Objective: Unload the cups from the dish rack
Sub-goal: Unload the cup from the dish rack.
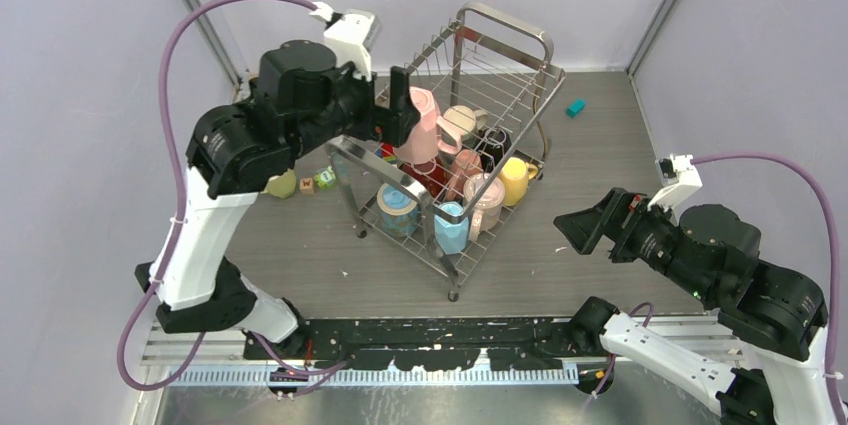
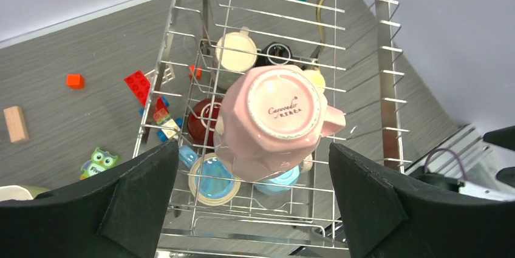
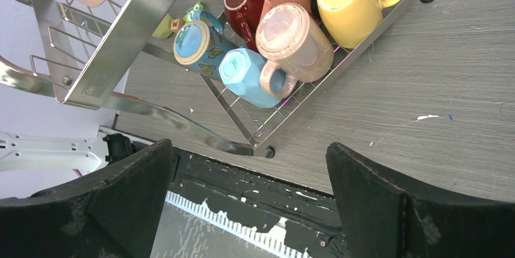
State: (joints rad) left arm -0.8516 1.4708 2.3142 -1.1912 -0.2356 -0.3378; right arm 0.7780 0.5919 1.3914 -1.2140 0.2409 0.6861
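Left wrist view: the pink mug (image 2: pixel 270 121) turns its unglazed base to the camera, and on it is a dark script word that seems to begin with C, with smaller marks under it too fine to read. The mug is faceted, with its handle to the right, and sits bottom-up above the other cups inside the dish rack (image 1: pixel 345 160). The left gripper (image 2: pixel 252 167) is spread wide, its fingers apart from the mug on both sides.

Under and around the mug lie a cream cup (image 2: pixel 235 51), a black one (image 2: pixel 277 53), a dark red mug (image 3: pixel 243 3), a yellow mug (image 3: pixel 346 6), a speckled pink mug (image 3: pixel 294 36), a light blue mug (image 3: pixel 246 76) and a blue patterned mug (image 3: pixel 197 42).

The rack stands askew near the middle of the grey table (image 1: pixel 300 245), handle end toward the far edge. Toy blocks and an owl figure (image 2: pixel 99 162) lie beside its left wall, and a teal block (image 1: pixel 575 107) lies near the far right corner. The right gripper (image 3: pixel 249 167) hangs wide and empty off the rack's near right side.
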